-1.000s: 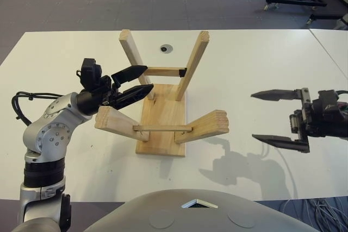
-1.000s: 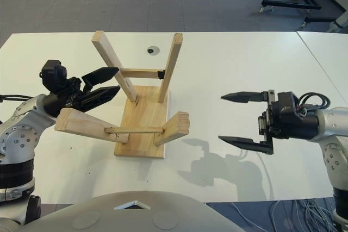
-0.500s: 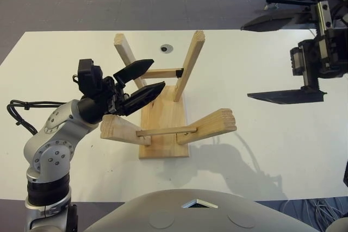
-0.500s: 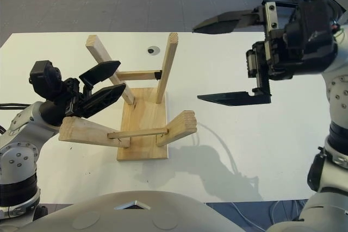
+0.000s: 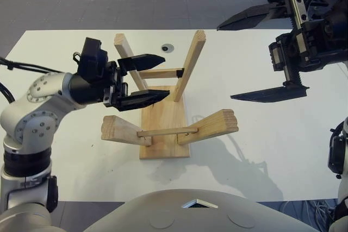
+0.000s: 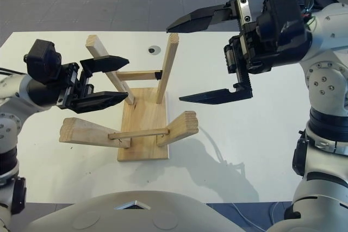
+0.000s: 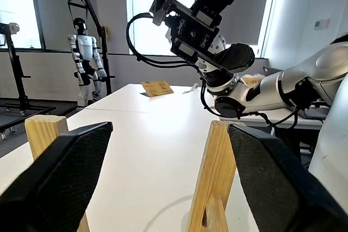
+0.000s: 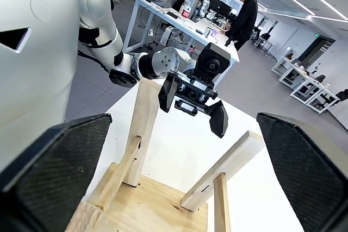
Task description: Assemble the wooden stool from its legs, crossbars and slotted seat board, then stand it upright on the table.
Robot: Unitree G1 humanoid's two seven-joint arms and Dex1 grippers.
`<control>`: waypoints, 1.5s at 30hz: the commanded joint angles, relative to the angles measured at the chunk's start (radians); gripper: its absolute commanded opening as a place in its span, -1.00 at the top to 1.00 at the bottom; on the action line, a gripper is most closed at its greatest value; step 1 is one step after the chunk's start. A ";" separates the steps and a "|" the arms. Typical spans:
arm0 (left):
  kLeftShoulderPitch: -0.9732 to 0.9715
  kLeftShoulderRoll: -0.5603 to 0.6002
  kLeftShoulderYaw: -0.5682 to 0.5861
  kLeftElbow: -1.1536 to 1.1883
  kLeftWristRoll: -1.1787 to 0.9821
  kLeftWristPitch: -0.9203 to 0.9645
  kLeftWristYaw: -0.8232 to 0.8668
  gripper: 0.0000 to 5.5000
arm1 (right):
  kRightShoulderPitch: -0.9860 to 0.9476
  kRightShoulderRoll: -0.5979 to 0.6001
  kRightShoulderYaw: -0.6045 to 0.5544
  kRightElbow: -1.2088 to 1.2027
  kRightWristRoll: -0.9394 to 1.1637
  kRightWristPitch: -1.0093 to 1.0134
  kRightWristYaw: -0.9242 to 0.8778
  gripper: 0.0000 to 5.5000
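Stool [image 5: 173, 99] inverted on seat board [image 5: 163, 144], legs up, likely for fitting; left gripper [image 5: 165, 76] spread near 10 o'clock leg [image 5: 126, 50], probably to steady it; right gripper [image 5: 225, 62] spread, raised at 2 o'clock.

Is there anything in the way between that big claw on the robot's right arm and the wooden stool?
Nothing visible. The right gripper hangs open above the table, and only open air lies between it and the nearest upright leg of the stool, which rests upside down on its seat board.
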 commanded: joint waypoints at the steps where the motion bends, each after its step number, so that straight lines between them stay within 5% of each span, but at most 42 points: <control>1: -0.114 0.100 -0.021 0.017 -0.007 0.058 -0.114 -0.41 | 0.063 0.000 -0.053 -0.088 0.030 0.028 -0.068 -0.79; 6: -0.300 0.187 -0.168 0.052 0.162 0.043 -0.266 -0.41 | 0.176 0.001 -0.119 -0.213 0.064 0.049 -0.183 -0.79; 11: -0.429 0.141 -0.314 0.110 0.380 -0.095 -0.348 -0.41 | 0.311 -0.005 -0.220 -0.316 0.102 0.049 -0.281 -0.79; 20: -0.407 0.121 -0.362 0.050 0.388 -0.084 -0.428 -0.41 | 0.517 -0.013 -0.430 -0.351 0.172 0.040 -0.342 -0.79; 45: -0.323 0.080 -0.466 0.047 0.577 -0.165 -0.391 -0.41 | 0.619 0.040 -0.363 -0.435 0.177 -0.041 -0.508 -0.79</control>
